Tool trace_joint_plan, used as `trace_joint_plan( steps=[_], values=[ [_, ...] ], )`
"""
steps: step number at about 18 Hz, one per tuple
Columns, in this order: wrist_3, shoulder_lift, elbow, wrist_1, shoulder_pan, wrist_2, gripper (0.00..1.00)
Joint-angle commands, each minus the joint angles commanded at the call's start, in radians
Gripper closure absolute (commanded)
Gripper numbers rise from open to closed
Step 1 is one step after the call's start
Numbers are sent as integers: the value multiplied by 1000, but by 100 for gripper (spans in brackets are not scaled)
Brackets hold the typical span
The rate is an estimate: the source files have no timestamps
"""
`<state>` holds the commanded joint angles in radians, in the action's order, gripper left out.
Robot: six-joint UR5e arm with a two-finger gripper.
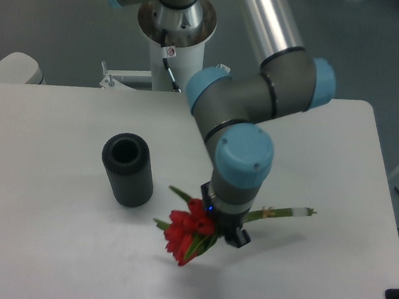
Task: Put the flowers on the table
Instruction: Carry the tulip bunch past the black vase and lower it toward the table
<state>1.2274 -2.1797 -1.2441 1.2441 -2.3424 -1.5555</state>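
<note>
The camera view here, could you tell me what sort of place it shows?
Probably a robotics lab: a bare white table on a grey floor, with only a black vase and the flowers in the arm's pincer, like a test bench.

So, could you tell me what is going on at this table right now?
The arm's gripper holds a bunch of red tulips by the stems, lying roughly sideways above the white table, blooms toward the left. Their shadow shows they are not set down yet. A black ribbed vase stands apart to the left.
</note>
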Motion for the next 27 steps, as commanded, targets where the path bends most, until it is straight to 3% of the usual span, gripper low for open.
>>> trace_joint_plan(
  steps=[5, 9, 15, 18, 22, 25, 27],
  values=[
    [-129, -38, 11, -3, 35, 0, 90],
    [-296, -69, 2, -44, 71, 0, 89],
    [-315, -45, -73, -45, 103, -49, 87],
    [-368, -54, -75, -45, 117, -72, 84],
    [-390, -66, -78, -46, 138, -68, 66],
    [-390, -72, -78, -46, 140, -64, 59],
    [-390, -74, -78, -46, 140, -63, 45]
  ],
)
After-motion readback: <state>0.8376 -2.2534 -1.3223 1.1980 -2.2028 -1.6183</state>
